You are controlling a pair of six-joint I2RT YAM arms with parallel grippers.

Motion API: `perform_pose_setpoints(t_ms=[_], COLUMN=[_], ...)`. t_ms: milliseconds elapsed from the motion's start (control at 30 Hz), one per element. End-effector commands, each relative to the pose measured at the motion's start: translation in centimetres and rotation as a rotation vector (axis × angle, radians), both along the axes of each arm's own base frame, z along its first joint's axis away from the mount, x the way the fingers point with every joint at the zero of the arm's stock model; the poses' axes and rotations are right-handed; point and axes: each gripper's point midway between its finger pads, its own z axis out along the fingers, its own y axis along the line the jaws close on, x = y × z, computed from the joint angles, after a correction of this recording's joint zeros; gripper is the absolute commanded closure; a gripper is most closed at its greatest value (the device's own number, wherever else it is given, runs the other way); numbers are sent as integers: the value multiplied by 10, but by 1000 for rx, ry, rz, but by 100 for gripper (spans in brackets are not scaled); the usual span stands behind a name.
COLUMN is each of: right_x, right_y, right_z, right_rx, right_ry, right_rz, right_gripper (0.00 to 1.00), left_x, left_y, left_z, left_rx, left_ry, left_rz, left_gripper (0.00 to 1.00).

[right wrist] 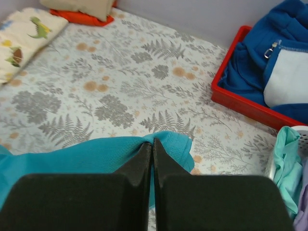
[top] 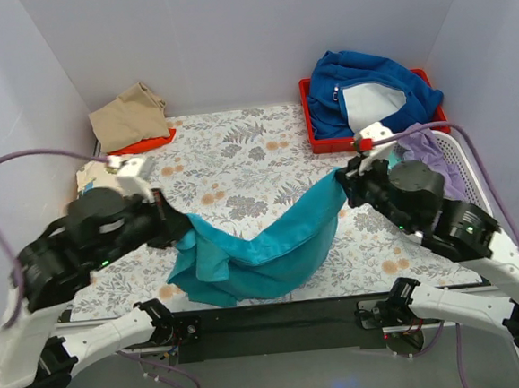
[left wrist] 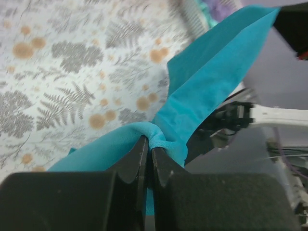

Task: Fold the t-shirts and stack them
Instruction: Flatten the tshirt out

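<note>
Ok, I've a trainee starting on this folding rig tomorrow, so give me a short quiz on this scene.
1. True or false: the left gripper and the right gripper are each shut on the teal t-shirt.
2. What lies in the red tray? A) the blue fleece B) a yellow towel C) nothing
3. What colour is the shirt under the folded tan shirt?
Key: 1 true; 2 A; 3 orange, the orange shirt.
</note>
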Motion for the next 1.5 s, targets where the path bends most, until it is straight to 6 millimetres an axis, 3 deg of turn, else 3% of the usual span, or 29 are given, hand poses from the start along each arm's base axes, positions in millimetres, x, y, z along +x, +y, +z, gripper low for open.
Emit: perform_pose_setpoints(t_ms=[0, 100, 133, 200, 300, 367, 400, 433, 467, 600, 633, 667, 767, 967, 1100, 1200, 1267, 1333, 1400, 1467], right_x=[27, 41, 45, 54, 64, 68, 67, 66, 64, 41, 29, 22, -11, -72, -108, -122, -119, -107, -95, -69], right_y=[-3, -1, -3, -2, -3, -3, -4, -4, -6, -9, -3, -1, 4, 0, -16, -23, -24, -18, -8, -2], right_z=[-4, -23, -29, -46, -59, -59, -52, -48, -45, -32, -34, -31, -19, 35, 76, 93, 92, 81, 65, 37], right_rx=[-31, -76, -97, -145, -180, -188, -180, -170, -161, -118, -119, -108, -11, 169, 261, 301, 305, 279, 246, 195], right_ry=[-40, -33, -32, -24, -34, -48, -58, -64, -68, -82, -60, -58, -14, -90, -195, -238, -238, -206, -164, -103], right_rz=[-133, -196, -229, -266, -313, -318, -315, -306, -302, -187, -101, -58, 91, 350, 468, 509, 490, 455, 429, 327], right_gripper=[98, 98, 97, 97, 97, 98, 98, 98, 98, 96, 95, 95, 96, 97, 97, 97, 97, 97, 97, 97], left_x=[38, 68, 76, 103, 145, 167, 167, 170, 170, 127, 103, 80, 20, -54, -81, -108, -111, -93, -72, -37], left_y=[-26, -45, -47, -51, -33, -15, -9, -11, -16, -41, -55, -47, -47, -33, -23, -23, -20, -16, -15, -14], left_z=[-68, -91, -112, -129, -155, -150, -147, -138, -116, -53, -41, -18, 15, 20, 50, 72, 80, 73, 53, 29], left_rx=[209, 263, 321, 379, 482, 527, 563, 568, 561, 375, 287, 214, 44, -70, -170, -242, -258, -229, -170, -88], left_ry=[119, 118, 119, 86, 66, 49, 65, 54, -3, -158, -174, -234, -227, -103, -196, -247, -271, -246, -185, -124], left_rz=[54, 97, 98, 155, 256, 331, 330, 319, 263, -20, -148, -168, -318, -472, -517, -627, -624, -512, -422, -275], left_gripper=[100, 100, 100, 100, 100, 100, 100, 100, 100, 100, 100, 100, 100, 100, 100, 100, 100, 100, 100, 100])
